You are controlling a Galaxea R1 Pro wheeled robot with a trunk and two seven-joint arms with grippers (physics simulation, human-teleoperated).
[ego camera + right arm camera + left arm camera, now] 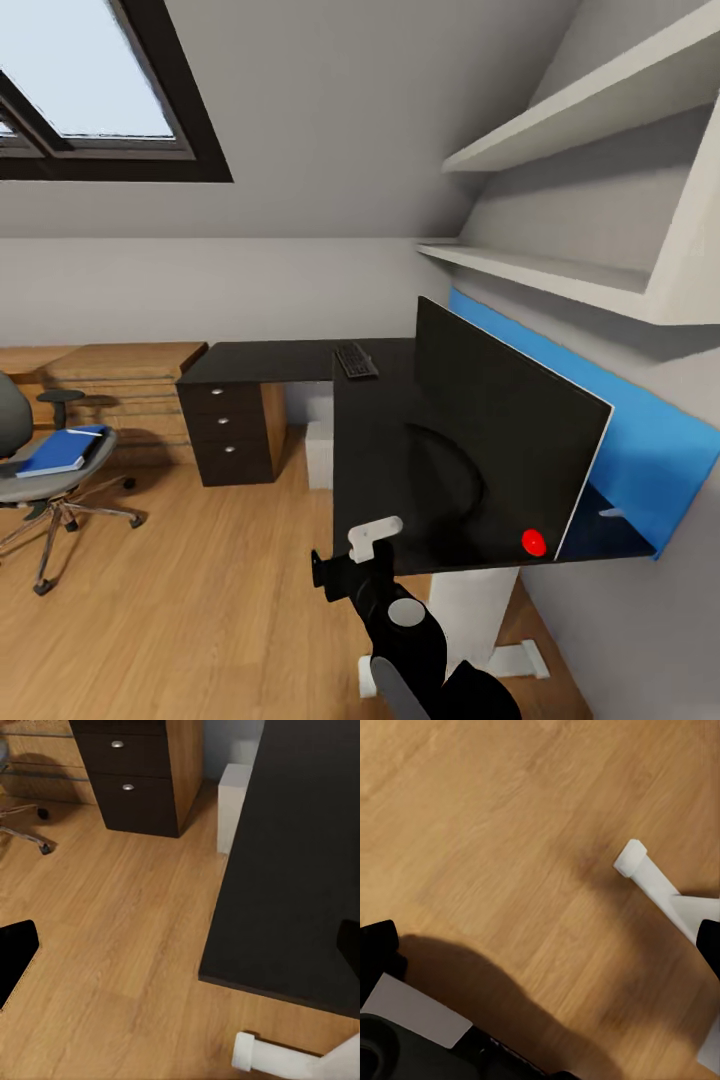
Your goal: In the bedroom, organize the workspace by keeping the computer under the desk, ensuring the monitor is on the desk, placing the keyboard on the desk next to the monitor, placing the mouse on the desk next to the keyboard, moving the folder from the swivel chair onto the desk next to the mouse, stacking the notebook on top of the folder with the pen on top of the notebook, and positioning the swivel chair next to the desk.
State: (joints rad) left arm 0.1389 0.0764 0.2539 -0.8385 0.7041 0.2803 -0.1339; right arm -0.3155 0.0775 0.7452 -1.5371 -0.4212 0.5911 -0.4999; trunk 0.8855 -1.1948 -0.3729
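The glossy black desk (300, 362) runs along the wall and toward me. On its near part the monitor (500, 440) stands tilted, with the red mouse (534, 542) at its low corner. At the desk's far corner lies the keyboard (355, 360). Under the desk sits the light grey computer (320, 455) (236, 795). At the left, the swivel chair (30, 480) carries the blue folder (60, 450) on its seat. My right gripper (180, 952) hovers open over the floor by the desk's front edge (255, 982). My left gripper (544, 945) is open above the floor. The notebook is out of view.
The drawer unit (232, 430) (139, 776) stands under the desk's left end, beside a low light-wood dresser (120, 370). The desk's white leg (475, 610) and foot (649, 874) are close to my arm. A blue wall panel (640, 440) and white shelves (560, 130) sit at right.
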